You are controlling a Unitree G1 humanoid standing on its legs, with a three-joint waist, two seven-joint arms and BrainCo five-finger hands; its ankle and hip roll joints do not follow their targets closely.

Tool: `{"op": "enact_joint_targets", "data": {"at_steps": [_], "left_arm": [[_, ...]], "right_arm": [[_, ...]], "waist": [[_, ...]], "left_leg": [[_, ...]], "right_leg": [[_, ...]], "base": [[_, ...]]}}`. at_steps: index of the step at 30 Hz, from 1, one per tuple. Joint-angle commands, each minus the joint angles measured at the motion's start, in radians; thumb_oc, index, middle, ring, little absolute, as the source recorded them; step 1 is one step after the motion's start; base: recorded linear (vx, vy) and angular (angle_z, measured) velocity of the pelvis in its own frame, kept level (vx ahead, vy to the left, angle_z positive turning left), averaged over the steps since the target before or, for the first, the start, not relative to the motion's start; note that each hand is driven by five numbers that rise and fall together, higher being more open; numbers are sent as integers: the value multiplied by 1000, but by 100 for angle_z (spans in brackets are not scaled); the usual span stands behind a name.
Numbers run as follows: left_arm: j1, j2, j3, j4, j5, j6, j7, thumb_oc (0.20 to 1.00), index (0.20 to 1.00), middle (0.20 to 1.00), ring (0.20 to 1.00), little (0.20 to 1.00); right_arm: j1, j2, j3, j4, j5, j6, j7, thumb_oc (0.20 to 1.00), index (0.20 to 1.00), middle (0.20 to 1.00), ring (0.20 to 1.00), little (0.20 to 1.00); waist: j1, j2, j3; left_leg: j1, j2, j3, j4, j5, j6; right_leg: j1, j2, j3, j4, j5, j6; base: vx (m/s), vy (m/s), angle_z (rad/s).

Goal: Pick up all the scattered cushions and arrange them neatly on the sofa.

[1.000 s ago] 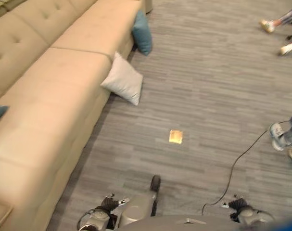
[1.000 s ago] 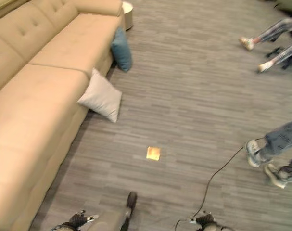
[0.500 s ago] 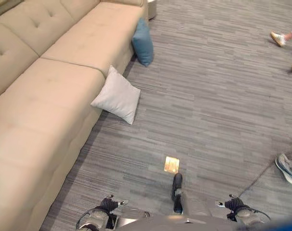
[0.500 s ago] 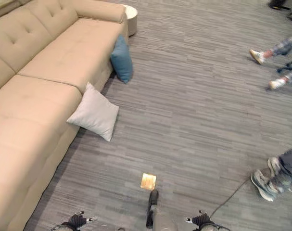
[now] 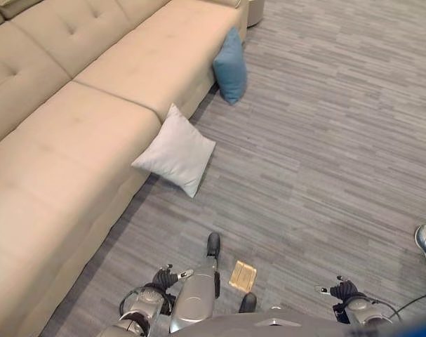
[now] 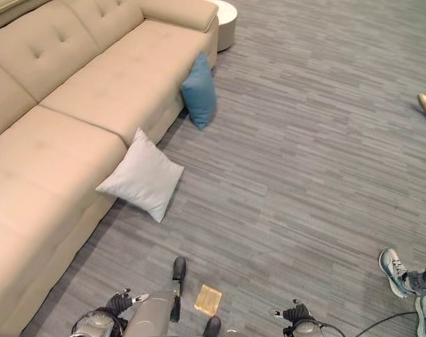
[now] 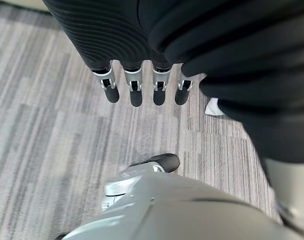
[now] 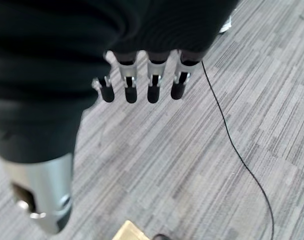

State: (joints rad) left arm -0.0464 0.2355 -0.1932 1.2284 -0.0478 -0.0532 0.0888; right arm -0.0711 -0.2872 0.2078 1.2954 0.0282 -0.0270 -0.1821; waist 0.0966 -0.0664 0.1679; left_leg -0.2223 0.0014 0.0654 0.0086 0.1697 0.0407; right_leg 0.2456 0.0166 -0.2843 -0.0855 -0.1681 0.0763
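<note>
Ahead of my fingers, well apart from both hands, a white cushion (image 5: pixel 175 152) leans on the floor against the front of the beige sofa (image 5: pixel 79 112). Farther along, a blue cushion (image 5: pixel 231 66) stands on edge against the same sofa front. Both are off the seat; I judge neither placed yet.

Left hand (image 7: pixel 134 87): fingers straight, side by side, pointing at the floor, holding nothing. Right hand (image 8: pixel 139 85): the same, fingers relaxed and empty. Hands hang low because nothing is in reach.

Surface: grey striped carpet (image 5: pixel 318 154), flat. A small yellow-brown tile (image 5: pixel 243 276) lies just below my hands. The sofa seat is wide and bare, with a tufted back. A person's shoe (image 6: pixel 394 270) rests on the carpet off to my right.
</note>
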Motion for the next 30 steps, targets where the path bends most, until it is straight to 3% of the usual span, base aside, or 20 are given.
{"op": "enact_joint_targets", "data": {"at_steps": [1, 3, 5, 7, 8, 10, 11, 12, 13, 14, 17, 20, 21, 22, 24, 25, 26, 27, 29, 30], "left_arm": [[-15, 1, -15, 7, 1, -8, 6, 1000, 1000, 1000, 1000, 1000], [-17, 8, -13, 0, -4, -7, 3, 1000, 1000, 1000, 1000, 1000], [-22, 10, -15, -11, -6, -9, 0, 1000, 1000, 1000, 1000, 1000], [-30, 18, -22, -15, -6, -8, 4, 1000, 1000, 1000, 1000, 1000], [-32, 20, -23, -17, -7, -8, 7, 1000, 1000, 1000, 1000, 1000], [-38, 21, -25, -19, -8, -13, 10, 1000, 1000, 1000, 1000, 1000], [-44, 22, -27, -19, -5, -14, 12, 1000, 1000, 1000, 1000, 1000], [-45, 20, -30, -7, 2, -15, 16, 1000, 1000, 1000, 1000, 1000], [-46, 20, -30, -6, 2, -16, 16, 1000, 1000, 1000, 1000, 1000], [-42, 19, -25, -2, 4, -19, 16, 1000, 1000, 1000, 1000, 1000], [-33, 13, -13, 29, 13, -22, 19, 1000, 1000, 1000, 1000, 1000], [-14, -2, 6, 39, -8, -23, 13, 1000, 1000, 1000, 1000, 1000], [-19, -8, 3, 29, -20, -22, 6, 1000, 1000, 1000, 1000, 1000], [-31, -12, -1, 2, -44, -23, 1, 1000, 1000, 1000, 1000, 1000], [-31, -13, -1, -12, -48, -29, -1, 1000, 1000, 1000, 1000, 1000], [-32, -15, -6, -15, -50, -31, 3, 1000, 1000, 1000, 1000, 1000], [-32, -15, -6, -15, -50, -31, 3, 1000, 1000, 1000, 1000, 1000], [-34, -22, -21, -10, -27, -24, 10, 1000, 1000, 1000, 1000, 1000], [-33, -19, -20, -13, -23, -21, 11, 1000, 1000, 1000, 1000, 1000], [-27, -21, -21, -6, -20, -20, 7, 1000, 1000, 1000, 1000, 1000]], "right_arm": [[18, -23, -13, -52, -6, -7, -2, 1000, 1000, 1000, 1000, 1000], [15, -22, -15, -51, -17, -1, 6, 1000, 1000, 1000, 1000, 1000], [3, -25, -14, -55, -25, -1, 9, 1000, 1000, 1000, 1000, 1000], [0, -25, -17, -67, -24, -3, 10, 1000, 1000, 1000, 1000, 1000], [1, -23, -17, -69, -23, -3, 10, 1000, 1000, 1000, 1000, 1000], [-1, -21, -20, -70, -23, -7, 9, 1000, 1000, 1000, 1000, 1000], [-10, -21, -19, -72, -19, -8, 10, 1000, 1000, 1000, 1000, 1000], [-18, -22, -11, -78, -16, -8, 7, 1000, 1000, 1000, 1000, 1000], [-18, -22, -11, -78, -16, -8, 7, 1000, 1000, 1000, 1000, 1000], [-19, -25, -10, -82, -14, -7, 8, 1000, 1000, 1000, 1000, 1000], [-23, -30, -1, -84, -30, -7, 11, 1000, 1000, 1000, 1000, 1000], [-17, -28, 5, -81, -17, -25, 17, 1000, 1000, 1000, 1000, 1000], [-26, -30, 5, -86, 0, -30, 17, 1000, 1000, 1000, 1000, 1000], [-32, -37, 7, -84, 14, -30, 13, 1000, 1000, 1000, 1000, 1000], [-27, -44, 4, -78, 11, -27, 10, 1000, 1000, 1000, 1000, 1000], [-19, -49, 0, -76, 15, -28, 5, 1000, 1000, 1000, 1000, 1000], [-19, -49, 0, -76, 15, -28, 5, 1000, 1000, 1000, 1000, 1000], [6, -51, -16, -69, 31, -25, -6, 1000, 1000, 1000, 1000, 1000], [8, -51, -21, -68, 34, -25, -6, 1000, 1000, 1000, 1000, 1000], [16, -48, -21, -59, 28, -25, -2, 1000, 1000, 1000, 1000, 1000]], "waist": [[41, -5, -41], [44, -10, -37], [38, 0, -29], [20, 22, -14], [14, 30, -9], [3, 41, -3], [-6, 42, -2], [-20, 36, 8], [-21, 36, 7], [-34, 29, 9], [-45, 32, 15], [-43, 31, -24], [-40, 29, -14], [-23, 11, 19], [-10, 6, 32], [-4, 3, 33], [-4, 3, 33], [-17, 12, 29], [-20, 11, 29], [-21, 18, 19]], "left_leg": [[-22, -1, -4, 79, -104, -49], [5, -11, -3, 86, -133, -28], [28, -21, -6, 91, -155, -3], [62, -19, -24, 86, -171, 6], [81, -17, -33, 82, -178, 8], [116, -18, -60, 67, -191, 4], [140, -20, -75, 51, -200, -2], [190, -31, -102, 29, -223, -10], [189, -31, -102, 28, -221, -10], [210, -44, -129, 25, -233, -15], [265, -45, -174, 29, -274, -27], [285, -2, -192, 87, -306, -74], [218, 8, -184, 238, -271, -98], [90, 16, -135, 474, -205, -108], [45, 39, -87, 540, -200, -101], [16, 54, -31, 507, -209, -98], [16, 54, -31, 507, -209, -98], [5, 151, 142, 363, -220, -121], [-8, 163, 161, 397, -210, -131], [25, 147, 154, 338, -229, -123]], "right_leg": [[-133, -65, 60, 148, 41, 23], [-170, -100, 55, 274, 66, 57], [-233, -145, 32, 430, 136, 96], [-308, -163, 24, 575, 181, 96], [-329, -173, 15, 599, 174, 89], [-358, -190, -4, 546, 151, 70], [-371, -187, -1, 441, 129, 57], [-402, -167, 35, 288, 158, 57], [-401, -167, 34, 283, 162, 57], [-432, -161, 80, 187, 214, 75], [-467, -163, 93, 123, 269, 94], [-399, -145, 52, 123, 244, 56], [-363, -135, 39, 118, 214, 31], [-308, -133, 16, 94, 192, -6], [-267, -128, -9, 69, 178, -18], [-241, -125, -42, 46, 169, -15], [-241, -125, -42, 46, 169, -15], [-196, -118, -129, 28, 128, -5], [-194, -119, -140, 34, 123, -10], [-181, -121, -157, 46, 111, -5]], "base": [[254, 146, 1], [184, 155, 5], [130, 156, 11], [162, 110, 33], [199, 49, 44], [271, -48, 53], [458, -172, 66], [370, -149, 71], [373, -174, 72], [249, -117, 68], [410, -216, 46], [451, -377, 67], [296, -458, 72], [180, -383, 50], [130, -253, 41], [99, -135, 66], [205, -184, 44], [136, -98, 30], [111, -28, 21], [110, 78, 35]]}}
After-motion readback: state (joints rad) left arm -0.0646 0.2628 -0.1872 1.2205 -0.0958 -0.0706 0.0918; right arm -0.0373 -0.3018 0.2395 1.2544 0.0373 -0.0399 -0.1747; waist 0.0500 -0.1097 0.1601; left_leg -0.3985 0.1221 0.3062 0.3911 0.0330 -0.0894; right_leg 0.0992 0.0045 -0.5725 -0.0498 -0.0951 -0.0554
